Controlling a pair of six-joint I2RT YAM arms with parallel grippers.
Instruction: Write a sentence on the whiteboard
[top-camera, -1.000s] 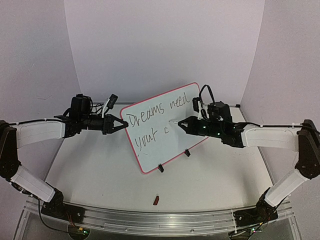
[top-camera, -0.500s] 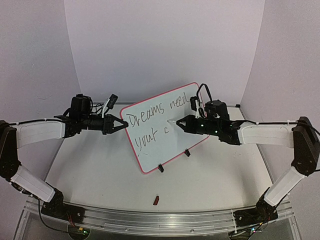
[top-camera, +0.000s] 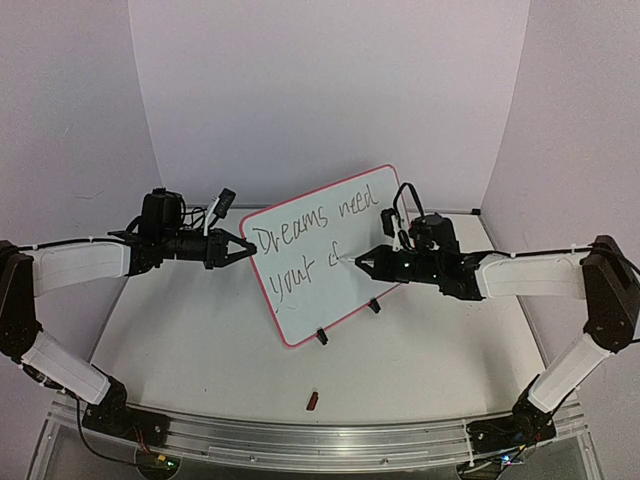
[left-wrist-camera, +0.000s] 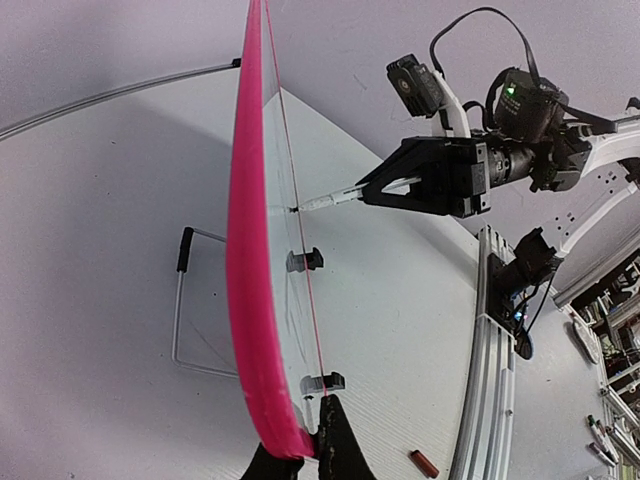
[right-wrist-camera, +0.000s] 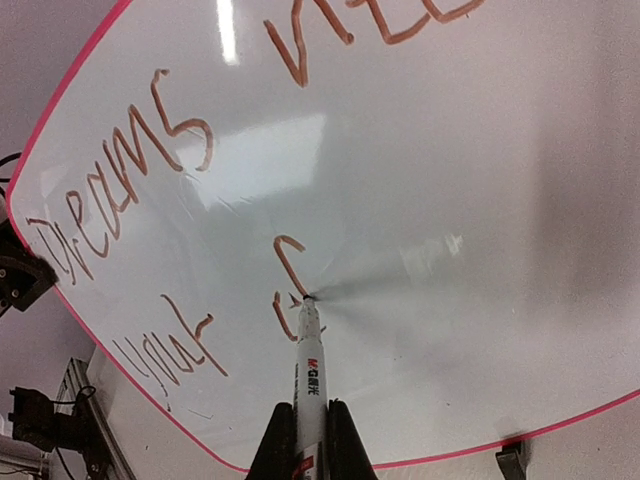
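Observation:
The whiteboard (top-camera: 345, 290), white with a pink-red frame, stands tilted on the table and reads "Dreams need" with "your" and a part-drawn letter below. My left gripper (top-camera: 243, 250) is shut on its left edge; the left wrist view shows its fingertips (left-wrist-camera: 305, 445) pinching the pink frame (left-wrist-camera: 245, 250). My right gripper (top-camera: 362, 259) is shut on a white marker (right-wrist-camera: 309, 360). The marker's tip touches the board (right-wrist-camera: 450, 200) at that last letter, right of "your".
A small red marker cap (top-camera: 313, 401) lies on the table near the front rail. Two black clip feet (top-camera: 322, 336) (top-camera: 374, 306) hold the board's lower edge. A thin wire stand (left-wrist-camera: 180, 300) sits behind the board. White walls enclose the back and sides.
The right gripper has dropped a little with the marker on the board, and a new stroke shows on the letter after "your". The left arm has not moved.

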